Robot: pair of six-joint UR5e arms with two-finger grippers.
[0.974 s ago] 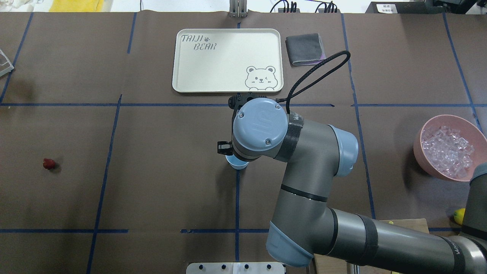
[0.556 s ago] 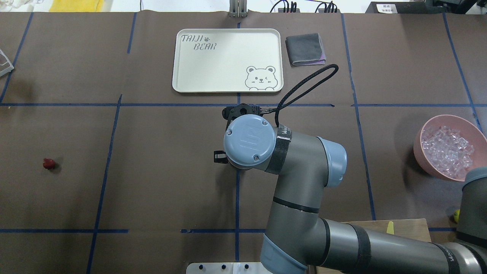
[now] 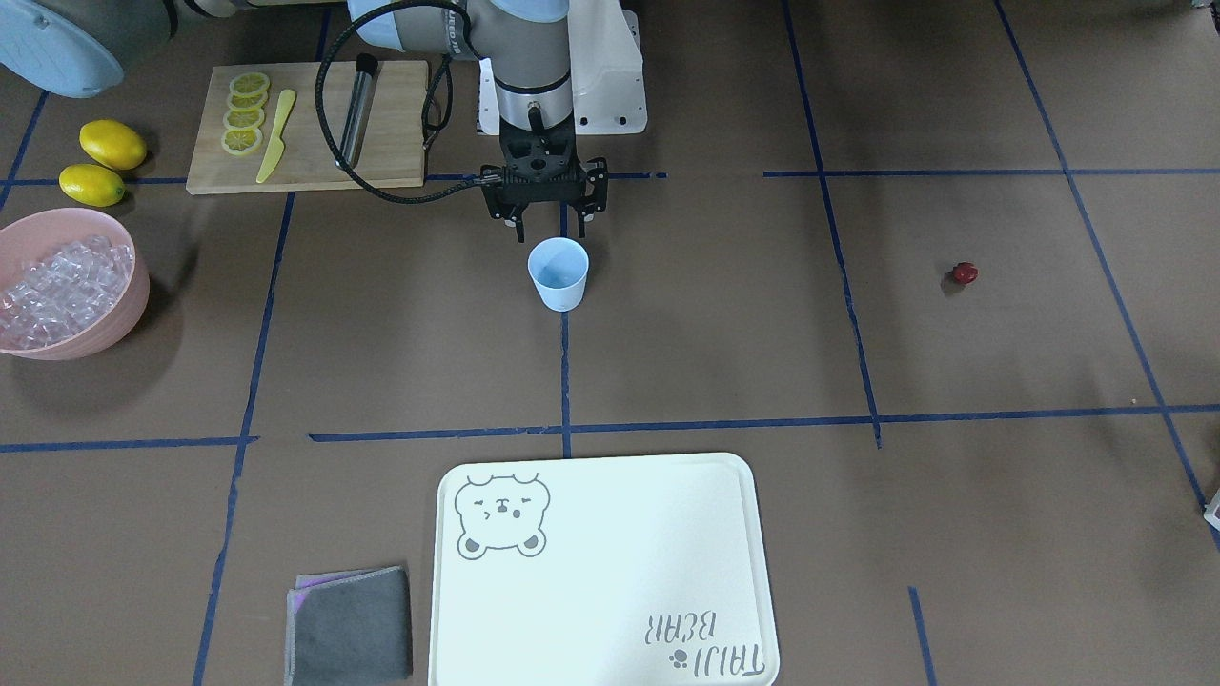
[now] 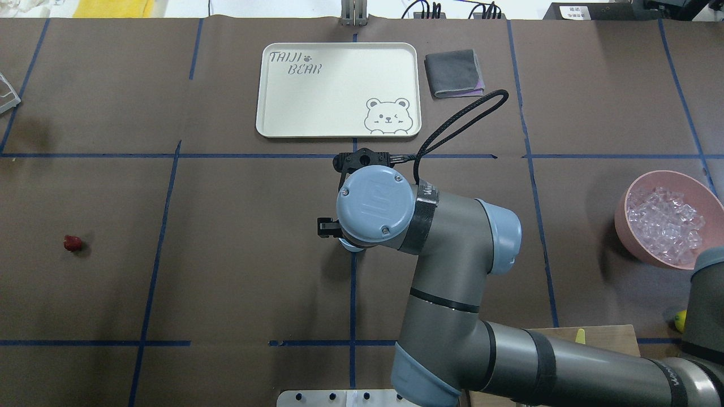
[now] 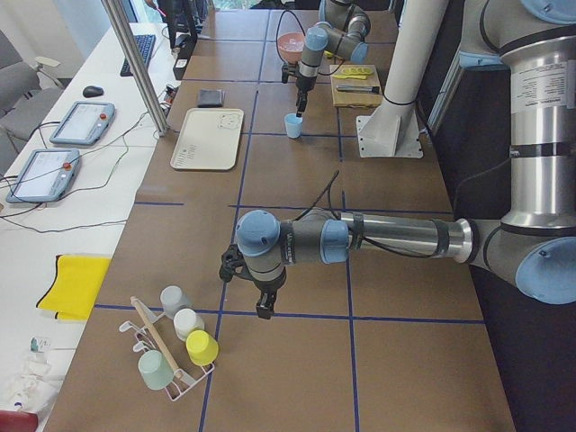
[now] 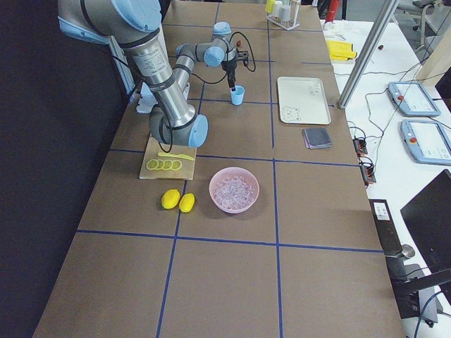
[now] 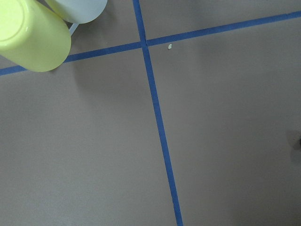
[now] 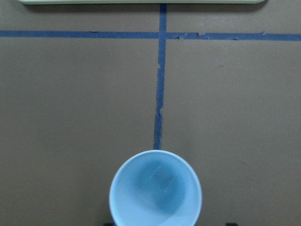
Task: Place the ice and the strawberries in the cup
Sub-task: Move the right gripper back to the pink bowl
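Observation:
The light blue cup [image 3: 559, 273] stands upright at the middle of the table. In the right wrist view the cup [image 8: 155, 193] holds one clear ice cube [image 8: 160, 181]. My right gripper [image 3: 551, 227] hangs open just above the cup on the robot's side, holding nothing. In the overhead view the wrist hides most of the cup [image 4: 350, 246]. More ice [image 3: 57, 286] fills the pink bowl [image 3: 124, 305]. The strawberry [image 3: 965, 274] lies alone on the table, far from both grippers; it also shows in the overhead view [image 4: 72, 243]. My left gripper [image 5: 261, 306] hovers over the table's far-left end; I cannot tell whether it is open.
A white bear tray [image 3: 620, 553] and a grey cloth [image 3: 348, 636] lie beyond the cup. A cutting board [image 3: 391, 124] with lemon slices, a yellow knife and a dark tool lies near the base, two lemons [image 3: 112, 143] beside it. A cup rack [image 5: 175, 346] stands by the left gripper.
My right wrist has barely moved over the cup, so it still hides most of the cup in the overhead view. The strawberry and bowl have not moved.

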